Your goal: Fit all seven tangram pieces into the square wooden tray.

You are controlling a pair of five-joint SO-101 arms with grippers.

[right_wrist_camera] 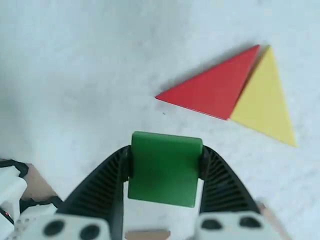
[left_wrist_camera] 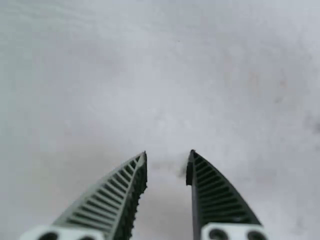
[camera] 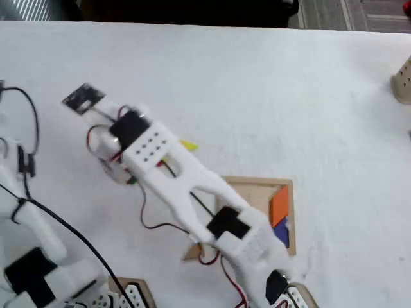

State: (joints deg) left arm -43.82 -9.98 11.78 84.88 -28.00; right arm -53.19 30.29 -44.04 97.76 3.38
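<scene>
Gripping green square (right_wrist_camera: pixel 162 176) in right pincer (right_wrist_camera: pixel 166 153), left pincer (left_wrist_camera: pixel 167 154) parted

The right arm (camera: pixel 183 183) was white plastic with black motor blocks, a grid of small holes on one plate, and thin red and black wires (camera: pixel 157 226) along it. The left arm (camera: pixel 38 234) was white and black too, trailing a black cable (camera: pixel 67 230). The left fingers (left_wrist_camera: pixel 215 200) and right fingers (right_wrist_camera: pixel 100 192) were dark, ribbed and tapered, on white bases with screw holes.
</scene>
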